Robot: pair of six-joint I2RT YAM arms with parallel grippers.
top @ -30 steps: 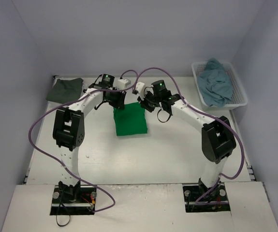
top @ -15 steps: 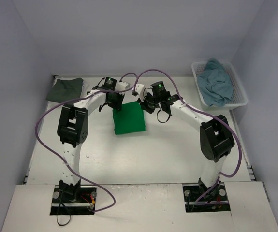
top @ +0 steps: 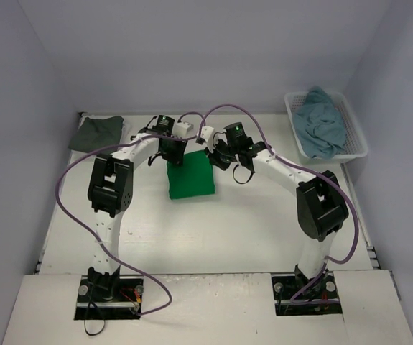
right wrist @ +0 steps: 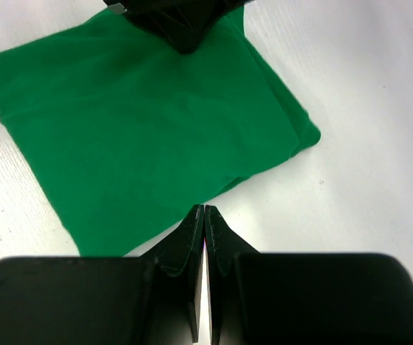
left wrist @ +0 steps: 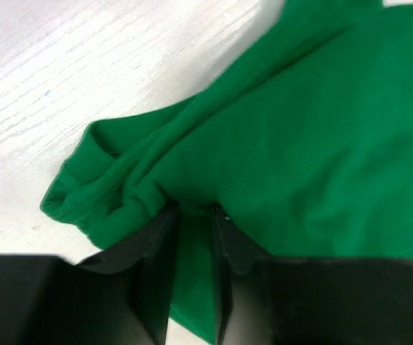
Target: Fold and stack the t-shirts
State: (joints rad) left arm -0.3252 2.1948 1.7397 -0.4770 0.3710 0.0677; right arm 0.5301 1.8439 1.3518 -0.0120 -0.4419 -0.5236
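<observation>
A bright green t-shirt (top: 190, 176) lies folded into a square on the table's middle. My left gripper (top: 174, 157) is at the shirt's far left corner, starting to open around a bunched fold of the green cloth (left wrist: 299, 129); cloth fills the narrow gap between its fingers (left wrist: 194, 210). My right gripper (top: 211, 152) sits at the shirt's far right corner. Its jaws (right wrist: 204, 208) are pressed together with nothing in them, their tips just at the edge of the green t-shirt (right wrist: 141, 136). The left gripper's dark body (right wrist: 181, 21) shows across the shirt.
A dark grey t-shirt (top: 96, 133) lies folded at the far left of the table. A teal-blue t-shirt (top: 321, 126) is heaped in the white lattice basket (top: 355, 136) at the far right. Purple cables loop over both arms.
The left gripper has started to open at the green shirt's far left corner. The shirt has slid slightly left and away. The right gripper has stayed shut and barely moved.
</observation>
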